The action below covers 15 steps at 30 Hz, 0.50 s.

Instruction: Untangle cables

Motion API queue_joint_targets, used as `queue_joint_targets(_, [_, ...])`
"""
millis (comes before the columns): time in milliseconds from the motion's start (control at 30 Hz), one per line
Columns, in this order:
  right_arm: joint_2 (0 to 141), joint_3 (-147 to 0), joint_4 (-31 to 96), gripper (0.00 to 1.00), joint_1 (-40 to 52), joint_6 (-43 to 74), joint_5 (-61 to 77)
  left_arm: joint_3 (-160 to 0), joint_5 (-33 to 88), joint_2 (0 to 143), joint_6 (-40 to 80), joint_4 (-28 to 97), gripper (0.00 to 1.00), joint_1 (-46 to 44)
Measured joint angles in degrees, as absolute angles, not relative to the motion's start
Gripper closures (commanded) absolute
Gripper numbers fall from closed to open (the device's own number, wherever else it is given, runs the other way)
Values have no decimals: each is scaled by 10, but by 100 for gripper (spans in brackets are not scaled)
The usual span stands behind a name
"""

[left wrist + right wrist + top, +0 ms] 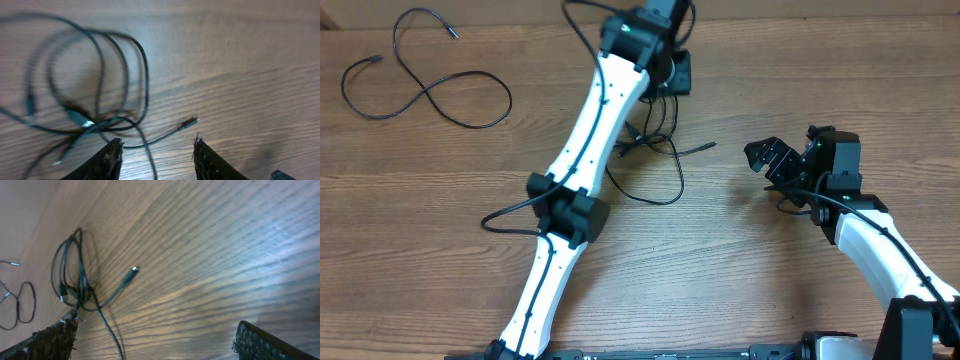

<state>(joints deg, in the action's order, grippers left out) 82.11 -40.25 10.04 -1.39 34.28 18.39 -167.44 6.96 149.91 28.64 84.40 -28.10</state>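
A tangle of thin black cables [655,150] lies mid-table, partly hidden under my left arm; one plug end [706,147] sticks out to the right. In the left wrist view the tangle [95,85] forms loose overlapping loops just ahead of my left gripper [157,146], which is open. One strand [149,162] runs well below its fingers untouched. A separate looped cable [425,85] lies at the far left. My right gripper [767,158] stands wide open to the right of the tangle [75,282], holding nothing.
My white left arm [575,180] crosses the table diagonally from the front edge to the back. Its own thicker black wire [510,215] loops out at the elbow. Bare wood [820,60] surrounds the cables.
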Motion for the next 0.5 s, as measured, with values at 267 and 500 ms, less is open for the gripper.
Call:
queue_joint_targets(267, [821, -402, 115, 0, -15, 343, 187, -1674, 97, 1562, 295, 831, 52, -289])
queue_joint_targets(500, [821, -402, 116, 0, -15, 343, 187, -1674, 101, 1608, 301, 828, 55, -289])
